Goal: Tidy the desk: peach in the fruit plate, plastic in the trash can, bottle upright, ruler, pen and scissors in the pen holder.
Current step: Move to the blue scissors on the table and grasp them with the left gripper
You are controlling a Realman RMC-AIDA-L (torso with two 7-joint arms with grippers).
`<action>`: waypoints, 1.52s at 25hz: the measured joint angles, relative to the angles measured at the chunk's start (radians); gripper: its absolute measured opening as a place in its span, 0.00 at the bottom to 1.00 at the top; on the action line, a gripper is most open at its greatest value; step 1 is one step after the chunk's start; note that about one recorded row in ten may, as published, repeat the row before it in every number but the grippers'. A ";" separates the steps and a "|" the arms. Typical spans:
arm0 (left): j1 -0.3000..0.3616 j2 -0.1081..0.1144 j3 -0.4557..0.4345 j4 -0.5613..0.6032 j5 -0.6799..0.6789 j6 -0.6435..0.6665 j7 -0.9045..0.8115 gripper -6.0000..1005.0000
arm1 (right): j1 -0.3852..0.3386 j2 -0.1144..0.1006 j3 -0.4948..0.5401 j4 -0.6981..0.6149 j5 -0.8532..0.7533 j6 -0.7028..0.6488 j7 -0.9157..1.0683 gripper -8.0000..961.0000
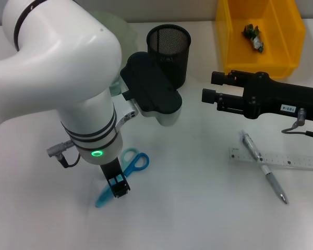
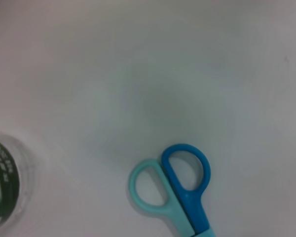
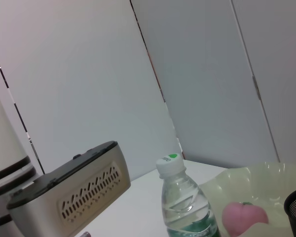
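Observation:
Blue and teal scissors (image 1: pixel 131 162) (image 2: pixel 180 190) lie flat on the white desk. My left gripper (image 1: pixel 118 186) points straight down onto their blades. My right gripper (image 1: pixel 213 87) hovers open and empty at mid right, level with the black mesh pen holder (image 1: pixel 169 48). A silver pen (image 1: pixel 263 166) lies across a clear ruler (image 1: pixel 281 158) below the right arm. Crumpled plastic (image 1: pixel 253 37) sits inside the yellow trash can (image 1: pixel 227 39). In the right wrist view the bottle (image 3: pixel 183 203) stands upright beside the pale green fruit plate (image 3: pixel 266 177), which holds the pink peach (image 3: pixel 241 217).
My left arm's white body (image 1: pixel 57 67) hides the desk's far left, leaving only the plate's rim (image 1: pixel 126 28) showing in the head view. A green-labelled clear bottle (image 2: pixel 1 187) shows at the edge of the left wrist view. Bare desk lies between scissors and pen.

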 joint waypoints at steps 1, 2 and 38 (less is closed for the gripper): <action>-0.001 0.000 0.000 0.000 0.000 -0.001 0.000 0.39 | 0.000 0.000 0.000 0.000 0.000 0.000 0.000 0.68; -0.001 0.000 0.000 0.000 0.000 -0.001 0.000 0.39 | 0.000 0.000 0.000 0.000 0.000 0.000 0.000 0.68; -0.035 0.000 0.015 -0.052 -0.012 -0.033 0.005 0.39 | 0.004 -0.002 0.000 -0.003 0.012 0.003 -0.001 0.68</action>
